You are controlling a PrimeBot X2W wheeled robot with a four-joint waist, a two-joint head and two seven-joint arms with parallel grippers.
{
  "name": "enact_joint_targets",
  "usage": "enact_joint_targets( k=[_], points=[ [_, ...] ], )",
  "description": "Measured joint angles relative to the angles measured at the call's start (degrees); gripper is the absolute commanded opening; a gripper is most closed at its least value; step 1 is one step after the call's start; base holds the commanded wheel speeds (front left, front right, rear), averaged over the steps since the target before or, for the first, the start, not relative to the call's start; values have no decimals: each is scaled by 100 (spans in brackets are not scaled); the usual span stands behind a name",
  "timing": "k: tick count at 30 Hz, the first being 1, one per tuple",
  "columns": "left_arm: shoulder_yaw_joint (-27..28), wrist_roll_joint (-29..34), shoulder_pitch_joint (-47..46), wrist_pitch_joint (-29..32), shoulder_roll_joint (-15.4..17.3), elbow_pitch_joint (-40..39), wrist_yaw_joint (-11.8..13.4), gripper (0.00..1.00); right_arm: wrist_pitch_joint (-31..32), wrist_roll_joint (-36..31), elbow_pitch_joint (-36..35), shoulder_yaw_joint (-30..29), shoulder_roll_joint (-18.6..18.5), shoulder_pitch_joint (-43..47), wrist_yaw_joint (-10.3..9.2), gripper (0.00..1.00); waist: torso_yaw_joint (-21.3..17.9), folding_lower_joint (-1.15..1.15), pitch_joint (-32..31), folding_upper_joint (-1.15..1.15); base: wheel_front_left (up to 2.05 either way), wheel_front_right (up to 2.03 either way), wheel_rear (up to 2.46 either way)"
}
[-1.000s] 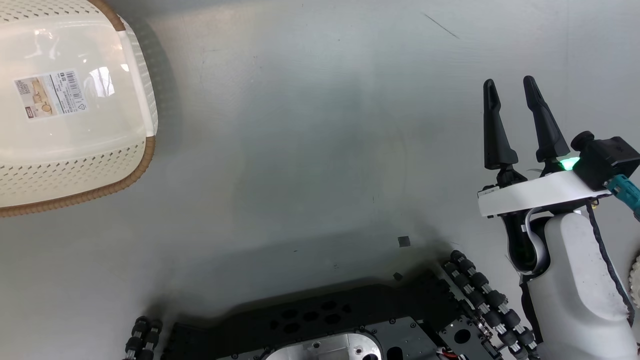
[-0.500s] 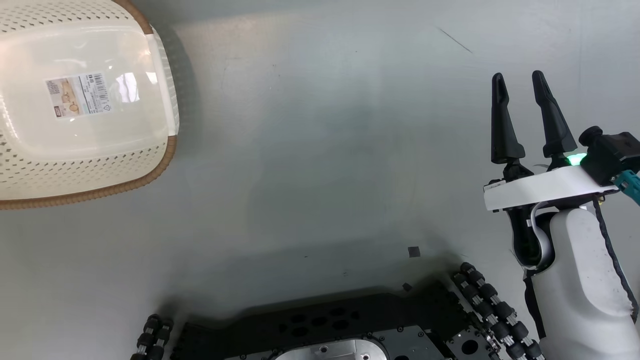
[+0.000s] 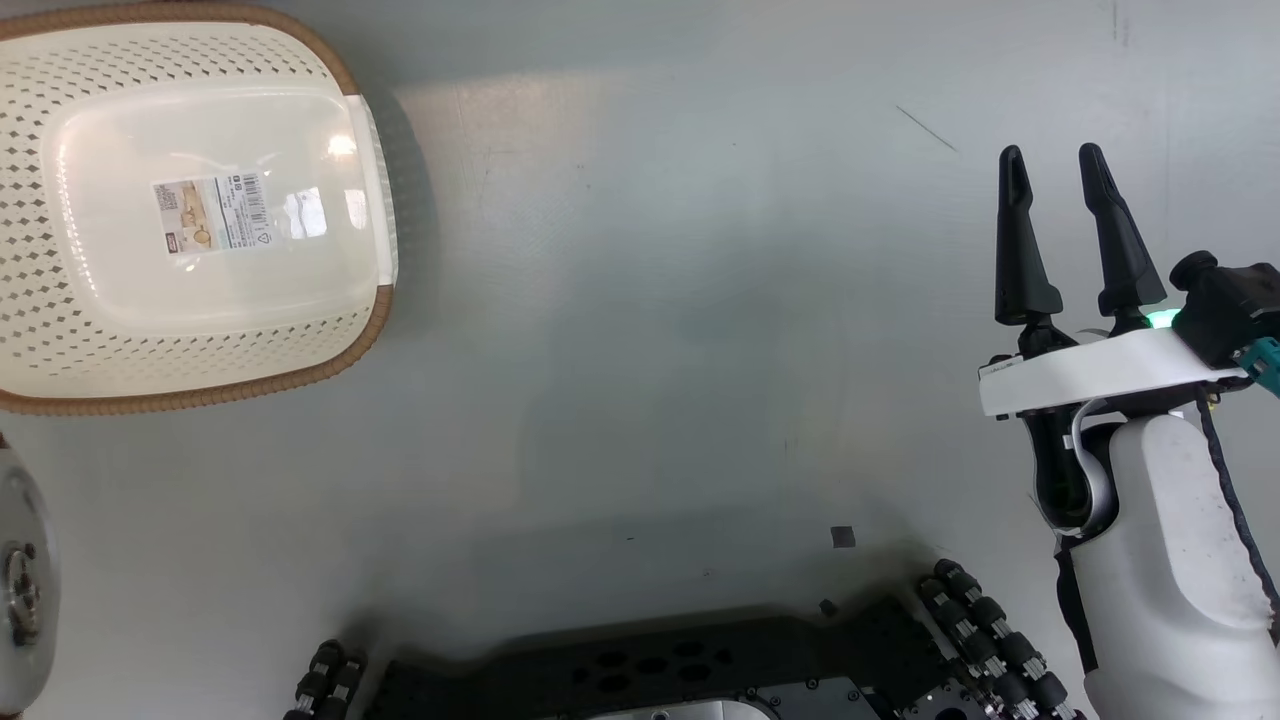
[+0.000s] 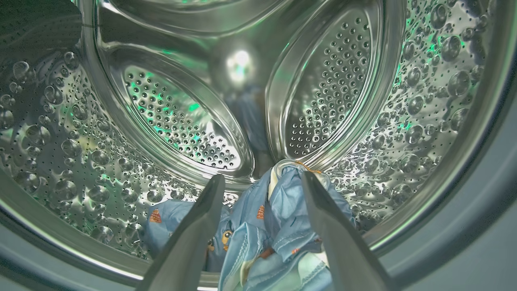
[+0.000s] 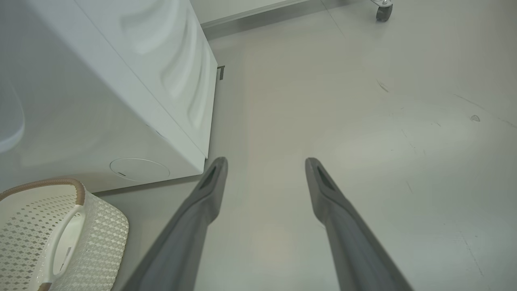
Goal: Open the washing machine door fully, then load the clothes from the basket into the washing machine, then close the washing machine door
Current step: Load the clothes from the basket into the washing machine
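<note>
Drum (image 4: 177,117) holds clothes (image 4: 278,226) low, near its mouth; basket (image 3: 200,400) on floor (image 3: 650,300), just before washing machine (image 5: 101,81) front.

text: none legible | basket (image 3: 60,330) bottom: label sticker (image 3: 216,213), barcode visible, print seemingly too small to read

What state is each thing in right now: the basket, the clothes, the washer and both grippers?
Washing machine, mouth unblocked, loaded.
Clothes, bunched inside it.
Basket, upright, empty.
Left gripper, jaws open, either side of the clothes.
Right gripper, jaws open, empty, above the floor.
</note>
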Motion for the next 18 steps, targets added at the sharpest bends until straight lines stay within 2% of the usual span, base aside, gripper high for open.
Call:
enact_joint_targets(
  k=[18],
  points=[
    [302,-132,1093,0,-255,-363,-49,100,0,-101,143,-119,-8,-3,3,100,267,0,-587,0,0,0,0]
  ],
)
